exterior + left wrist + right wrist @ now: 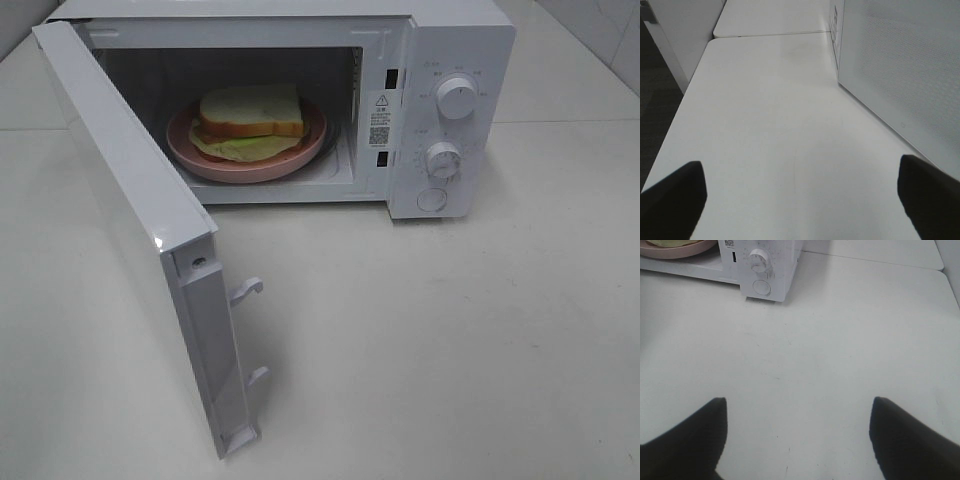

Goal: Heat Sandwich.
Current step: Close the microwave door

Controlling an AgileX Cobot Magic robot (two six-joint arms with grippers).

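Now, the sandwich [250, 113] sits on a pink plate [186, 150] inside the microwave [450, 40], its door [130, 200] swung wide over the table [450, 350]. My left claw [800, 165] hangs spread beside that door; my right claw [798, 400], also spread and empty, faces the 2 knobs [456, 97].

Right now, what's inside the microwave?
A sandwich on a pink plate. The plate covers whatever lies under it, and the top bread hides most of the filling.
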